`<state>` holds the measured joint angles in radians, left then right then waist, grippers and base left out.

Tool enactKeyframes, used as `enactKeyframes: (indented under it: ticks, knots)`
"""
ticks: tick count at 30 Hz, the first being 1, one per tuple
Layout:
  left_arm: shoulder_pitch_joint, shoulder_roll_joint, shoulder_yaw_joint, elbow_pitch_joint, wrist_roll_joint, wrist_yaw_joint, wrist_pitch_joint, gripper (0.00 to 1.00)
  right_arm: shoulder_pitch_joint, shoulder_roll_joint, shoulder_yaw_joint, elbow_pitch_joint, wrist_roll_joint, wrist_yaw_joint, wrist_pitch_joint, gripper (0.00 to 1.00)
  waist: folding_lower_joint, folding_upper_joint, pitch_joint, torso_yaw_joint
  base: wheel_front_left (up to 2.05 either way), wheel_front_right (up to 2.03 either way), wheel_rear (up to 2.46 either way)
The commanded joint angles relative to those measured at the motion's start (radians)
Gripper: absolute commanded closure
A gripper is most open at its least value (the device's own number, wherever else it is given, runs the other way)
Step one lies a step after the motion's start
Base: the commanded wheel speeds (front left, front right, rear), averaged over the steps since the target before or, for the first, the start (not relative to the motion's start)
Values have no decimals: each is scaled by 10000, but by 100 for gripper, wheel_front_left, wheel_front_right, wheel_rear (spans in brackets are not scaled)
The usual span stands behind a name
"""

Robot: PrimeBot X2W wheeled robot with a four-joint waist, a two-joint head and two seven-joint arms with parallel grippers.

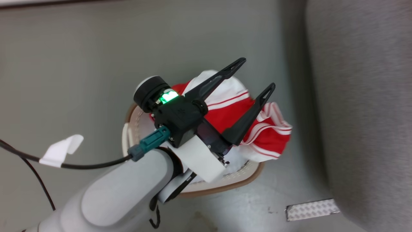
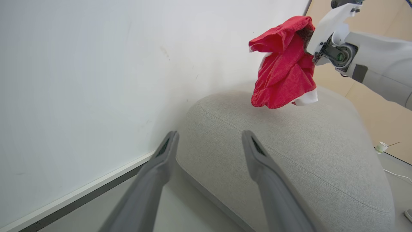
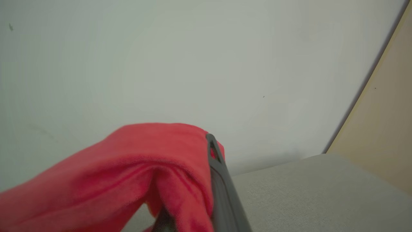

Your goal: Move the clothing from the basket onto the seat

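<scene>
Container first: the white perforated plastic basket with a brown rim point(image 1: 222, 190) sits mid-frame in your head view, on the grey floor point(image 1: 80, 64). In it is bunched red sports clothing with white panels and red-and-white striped trim point(image 1: 231, 112). It's heaped above the rim and spills over the edge at 3 o'clock. The arm covers the basket's 7 o'clock half, so you can't tell what lies underneath.

Your left hand point(image 1: 258, 72) hovers over the pile. Its fingers are wide apart, pointing to 1 o'clock, with nothing between them.

Your right hand point(image 2: 305, 34) shows at 1 o'clock in the left wrist view. Its fingers are together, clamped on a crumpled red garment with a white edge point(image 2: 283, 74). The garment hangs over the large light grey fabric sofa with rounded edges point(image 2: 289, 154). You can't tell if the hem touches the cushion. In the right wrist view the cloth drapes over one dark finger point(image 3: 219, 180).

Edges and room:
- The sofa's side runs along 3 o'clock of the basket, with a narrow strip of floor between. The spilled clothing is near it but apart.
- You've got open floor from 9 to 12 o'clock.
- A silver patterned tape patch point(image 1: 312, 209) lies on the floor at 5 o'clock, just beside the sofa base.
- A black cable with a white tape tag point(image 1: 61, 151) comes into the left wrist from 9 o'clock.
- The white wall point(image 2: 80, 80) stands close beside the sofa.
</scene>
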<state>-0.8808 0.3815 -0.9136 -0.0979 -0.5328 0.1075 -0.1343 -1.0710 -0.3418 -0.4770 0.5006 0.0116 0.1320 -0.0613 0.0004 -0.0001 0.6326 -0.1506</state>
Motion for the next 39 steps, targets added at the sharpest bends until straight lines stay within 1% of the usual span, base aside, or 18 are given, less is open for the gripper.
enactKeyframes:
  ticks: [1, 3, 7, 8, 9, 10, 12, 13, 14, 15, 16, 17, 22, 25, 27, 31, 34, 39]
  knots:
    - [-76, -7, 49, -92, 24, 55, -89, 0, -437, -342, -576, 264, -535, -25, 69, 100, -4, 1, 877, 844, 0, 0, 0]
    - [24, -5, 66, -149, 8, 94, -173, 0, -794, -677, -1303, 531, -1180, -25, 114, 100, -4, 1, 1029, 1096, 0, 0, 0]
    - [429, 153, 182, -199, -167, 312, -360, 0, -600, -783, -2739, 836, -3212, -25, -77, 100, -4, 1, 1160, 1389, 0, 0, 0]
    - [538, 219, 207, -189, -208, 371, -404, 0, -496, -639, -3076, 899, -3674, -25, -136, 100, -4, 1, 1170, 1420, 0, 0, 0]
    - [669, 277, 235, -177, -260, 421, -418, 0, -483, -326, -3468, 975, -4066, -25, -195, 100, -4, 1, 1156, 1429, 0, 0, 0]
    - [669, 277, 235, -177, -260, 421, -418, 0, -483, -326, -3468, 975, -4066, -25, -195, 100, -4, 1, 1156, 1429, 0, 0, 0]
    - [891, 418, 252, -170, -243, 506, -464, 0, -381, 320, -4073, 1017, -4849, -25, -338, 100, -4, 1, 1059, 1378, 0, 0, 0]
    - [970, 485, 265, -193, -273, 527, -469, 0, -352, 590, -4303, 989, -5244, -25, -418, 97, -4, 1, 1002, 1328, 0, 0, 0]
    - [1054, 558, 277, -211, -306, 579, -470, 0, -365, 854, -4490, 993, -5555, -27, -493, 82, -4, 1, 943, 1268, 0, 0, 0]
    - [1122, 623, 299, -221, -329, 598, -456, 0, -384, 1147, -4631, 1038, -5833, -27, -593, 61, -4, 1, 872, 1204, 0, 0, 0]
    - [1169, 677, 331, -232, -343, 637, -431, 0, -407, 1452, -4756, 1133, -5973, -27, -701, 27, -4, 1, 778, 1119, 0, 0, 0]
    - [1202, 720, 366, -247, -372, 672, -410, 0, -410, 1698, -4917, 1307, -6125, -27, -679, 0, -4, 1, 681, 1037, 0, 0, 0]
    - [1258, 820, 521, -93, -520, 731, -478, 0, -51, 2098, -4916, 1945, -6598, -25, -918, 0, -4, 1, 106, 628, 0, 0, 0]
    - [1423, 800, 516, 124, -732, 695, -523, 0, 282, 2087, -4590, 2573, -6676, -27, -1240, 0, -4, 1, -389, 376, 0, 0, 0]
    - [1590, 851, 481, 307, -881, 624, -504, 0, 886, 2010, -4393, 2990, -6405, -27, -1602, 0, -4, 1, -779, 202, 0, 0, 0]
    - [2035, 863, 547, 708, -1112, 633, -704, 0, 1766, 1959, -3561, 3388, -5778, -27, -1986, 0, -4, 1, -1615, -5, 0, 0, 0]
    - [2478, 853, 619, 1030, -1370, 646, -906, 0, 2527, 1969, -2919, 3233, -5196, -25, -2039, 0, -4, 1, -2303, -25, 0, 0, 0]
    - [3326, 829, 887, 1629, -1652, 741, -1163, 0, 3911, 2191, -1637, 2040, -4158, -25, -2024, 0, -4, 1, -3464, 55, 0, 0, 0]
